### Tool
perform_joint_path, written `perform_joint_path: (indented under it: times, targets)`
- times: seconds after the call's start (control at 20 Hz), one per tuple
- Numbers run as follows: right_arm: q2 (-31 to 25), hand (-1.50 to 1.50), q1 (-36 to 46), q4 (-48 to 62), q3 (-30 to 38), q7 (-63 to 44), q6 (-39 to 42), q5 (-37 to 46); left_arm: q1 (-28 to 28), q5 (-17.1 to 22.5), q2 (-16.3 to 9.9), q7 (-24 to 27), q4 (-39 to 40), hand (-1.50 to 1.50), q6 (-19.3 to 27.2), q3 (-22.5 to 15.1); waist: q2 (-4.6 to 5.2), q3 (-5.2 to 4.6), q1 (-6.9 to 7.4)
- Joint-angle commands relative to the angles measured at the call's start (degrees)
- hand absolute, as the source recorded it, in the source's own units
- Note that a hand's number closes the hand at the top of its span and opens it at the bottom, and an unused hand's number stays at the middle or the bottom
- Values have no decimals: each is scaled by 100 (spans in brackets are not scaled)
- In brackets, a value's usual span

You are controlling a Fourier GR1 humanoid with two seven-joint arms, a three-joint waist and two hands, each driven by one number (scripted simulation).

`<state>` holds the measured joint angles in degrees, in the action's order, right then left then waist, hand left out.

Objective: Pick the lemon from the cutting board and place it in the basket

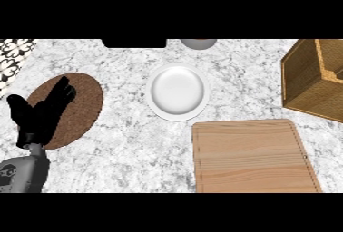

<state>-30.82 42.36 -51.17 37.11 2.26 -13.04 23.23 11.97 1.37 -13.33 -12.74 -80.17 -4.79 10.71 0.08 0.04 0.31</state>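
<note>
Wooden board [253, 156] bare, no lemon visible anywhere. Left hand [41, 113] resting over brown mat [84, 97], fingers straight, holding nothing. Board lies right of fingers, basket [313, 79] further right. Right hand unseen.

We see an evenly and brightly lit counter [134, 154], with no single strong source that we can place; the white plate [178, 92] carries a soft sheen across its centre but no harsh glare; shadows are faint, only a thin dark edge under the cutting board [251, 156] and a darker inner wall in the basket [305, 81]; the left hand [41, 113] reads as near-solid black, its surface detail lost.
</note>
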Motion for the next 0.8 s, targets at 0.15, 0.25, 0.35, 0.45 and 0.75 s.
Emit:
perform_joint_path:
  times: [0.15, 0.25, 0.35, 0.45, 0.75]
  targets:
    - [-883, -150, -372, 408, 1204, 95, 670, -1252, 71, 22, 40, -4, 92, 0, 54, 48, 4, 2, -61]
    - [-1322, -150, -584, 795, 1339, 250, 1158, -1445, 106, -105, 13, -118, -117, 0, 121, -46, 8, 5, -42]
    - [-1585, -150, -1082, 689, 1657, 283, 1878, -1862, -271, 154, -96, 32, -138, 0, -192, 109, -16, 3, -85]
    - [-2093, -150, -1331, 1259, 1688, 515, 2335, -1825, -128, 101, -49, 197, 101, 0, -95, 149, 22, 6, -73]
    - [-2589, -150, -2200, 2181, 1759, 1591, 3407, -1953, 203, 18, -1, -308, -62, 0, 35, -11, 13, 10, -28]
